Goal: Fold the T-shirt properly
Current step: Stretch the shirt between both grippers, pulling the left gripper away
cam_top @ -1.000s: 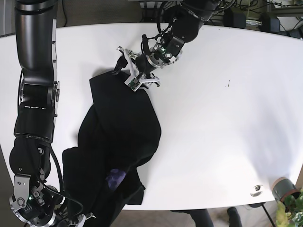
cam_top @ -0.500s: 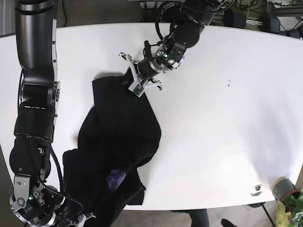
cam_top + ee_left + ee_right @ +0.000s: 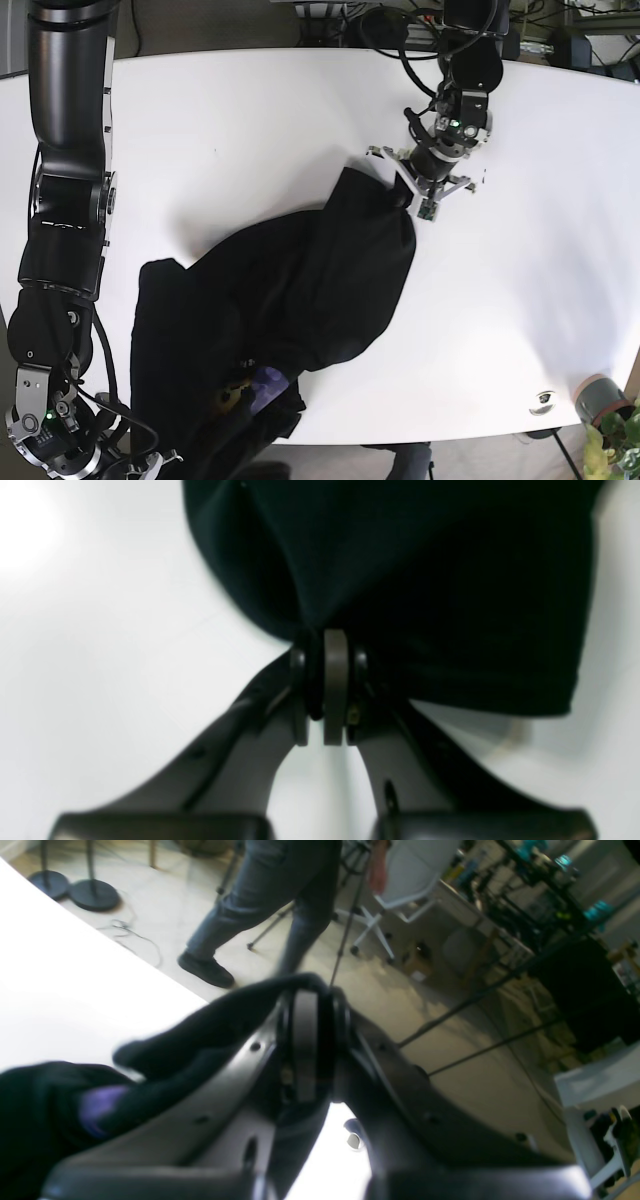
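We record a black T-shirt (image 3: 300, 290), crumpled, unfolded, spread from frame centre to lower left, purple patch near bottom edge, one corner lifted toward upper right.

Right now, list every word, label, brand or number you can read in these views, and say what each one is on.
None can be read.
T-shirt: black; a yellow and purple print near its lower edge is too small and blurred to read.
Table: bare white, with no markings.
Left hand and right hand: no lettering shows on either.
Room behind, in the right wrist view: too blurred to read anything.
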